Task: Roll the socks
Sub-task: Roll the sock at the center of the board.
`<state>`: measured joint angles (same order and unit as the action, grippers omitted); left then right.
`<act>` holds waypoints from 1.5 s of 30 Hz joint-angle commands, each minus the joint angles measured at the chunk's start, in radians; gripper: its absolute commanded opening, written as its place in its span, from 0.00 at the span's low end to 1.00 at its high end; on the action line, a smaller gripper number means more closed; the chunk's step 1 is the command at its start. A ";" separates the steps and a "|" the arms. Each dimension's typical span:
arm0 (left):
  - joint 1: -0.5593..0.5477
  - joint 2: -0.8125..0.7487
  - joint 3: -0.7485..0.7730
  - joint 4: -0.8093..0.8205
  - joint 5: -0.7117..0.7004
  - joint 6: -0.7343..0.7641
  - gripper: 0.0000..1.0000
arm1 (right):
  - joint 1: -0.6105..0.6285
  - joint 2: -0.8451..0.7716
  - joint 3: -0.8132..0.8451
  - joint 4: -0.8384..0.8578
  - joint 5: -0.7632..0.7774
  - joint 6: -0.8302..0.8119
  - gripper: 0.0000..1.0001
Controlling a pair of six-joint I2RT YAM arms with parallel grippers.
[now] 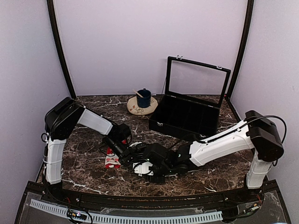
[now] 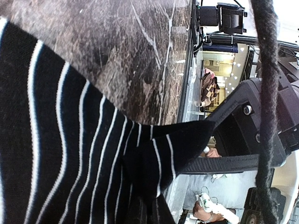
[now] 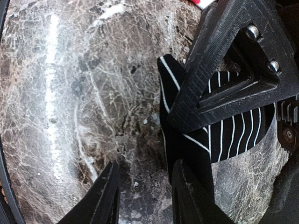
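While the left gripper (image 1: pixel 124 154) pinched the black sock (image 3: pixel 233 133), seemingly to anchor it, the right gripper (image 3: pixel 145 186) hovered open alongside.

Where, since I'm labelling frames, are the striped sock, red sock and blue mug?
striped sock (image 2: pixel 70 154): left wrist view, middle of the striped fabric.
red sock (image 1: pixel 112 161): top external view, its visible patterned part.
blue mug (image 1: pixel 143 98): top external view, its side wall.

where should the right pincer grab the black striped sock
Probably the free end of the black striped sock poking out past the left pincer, which clamps the rest. It is a narrow flap just ahead of the open right pincer, so shift right first, then come forward, one finger each side.
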<state>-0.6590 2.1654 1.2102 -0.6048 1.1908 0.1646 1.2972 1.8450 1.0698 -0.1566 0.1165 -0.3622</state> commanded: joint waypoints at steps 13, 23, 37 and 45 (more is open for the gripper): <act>0.004 0.046 0.003 -0.047 -0.015 0.022 0.00 | -0.017 -0.010 0.033 0.030 -0.013 -0.046 0.37; 0.003 0.058 0.002 -0.052 -0.014 0.028 0.00 | -0.016 -0.013 0.067 0.019 -0.023 -0.061 0.39; -0.009 0.066 -0.009 -0.055 -0.011 0.035 0.00 | -0.040 0.031 0.053 0.017 -0.013 -0.050 0.39; -0.010 0.065 -0.002 -0.061 -0.027 0.036 0.00 | -0.071 0.052 0.054 0.010 -0.040 -0.044 0.37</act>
<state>-0.6594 2.1860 1.2224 -0.6464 1.2293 0.1734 1.2404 1.8832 1.1183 -0.1581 0.1001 -0.4129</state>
